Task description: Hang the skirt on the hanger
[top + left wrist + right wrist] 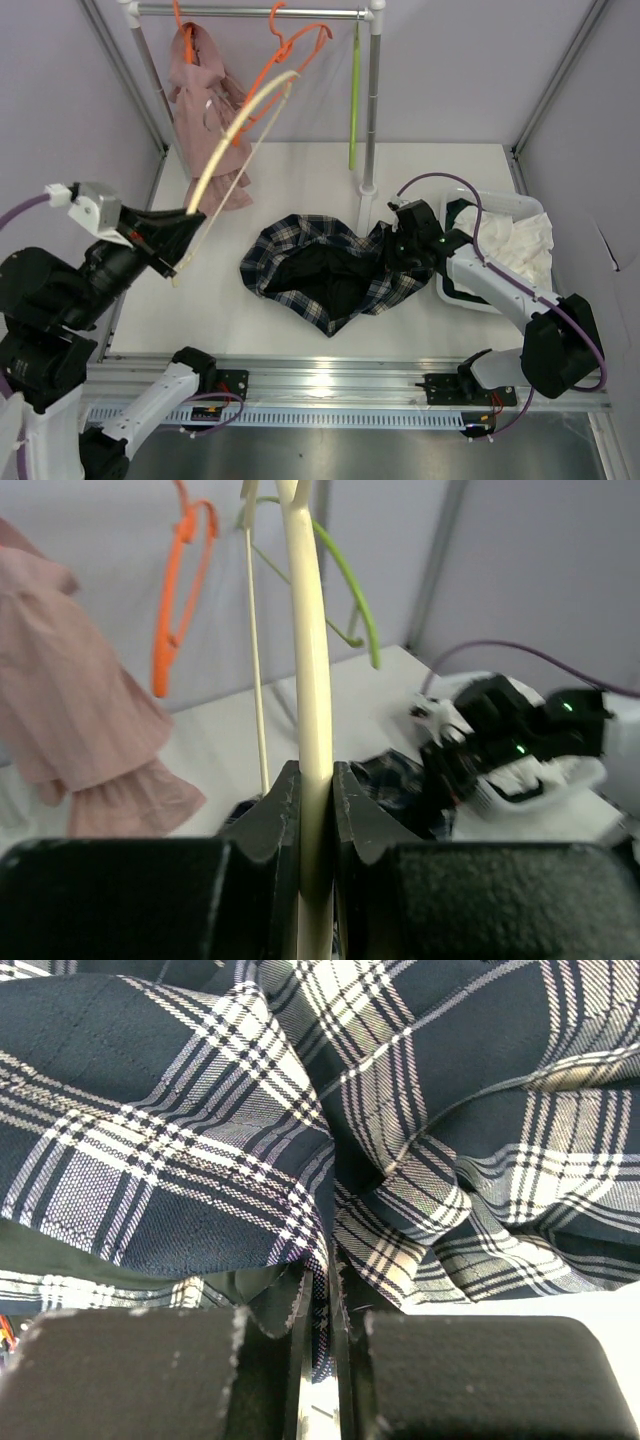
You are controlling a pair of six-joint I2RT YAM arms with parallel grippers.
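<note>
From above: the left fingers (182, 240) are clamped on the cream hanger (235, 135), holding it up off the counter (300, 170). It's tilted, with its top end leaning toward the rail (250, 12). The skirt (320, 270) is a crumpled heap in the middle of the counter. The right fingers (397, 240) are down at its right edge, pinching the cloth. A pink garment (200, 90), an orange hanger (295, 50) and a green hanger (353, 100) hang on the rail. A basket (500, 203) with white cloth (515, 245) in it sits far right.

Left wrist cam: the left fingers (293, 815) are squeezed tight on the hanger's (310, 630) thick cream bar, which runs straight up out of the grip, with its thin bar just to the left. The orange hanger (175, 600), green hanger (350, 580) and pink garment (70, 710) are behind it. A bit of the skirt (395, 780) shows low down, beside the other arm.

Right wrist cam: pretty much all plaid. The right fingers (303, 1310) are almost fully closed, with a fold of the skirt (200, 1110) caught between them. A sliver of white counter (560, 1295) shows at the right.
</note>
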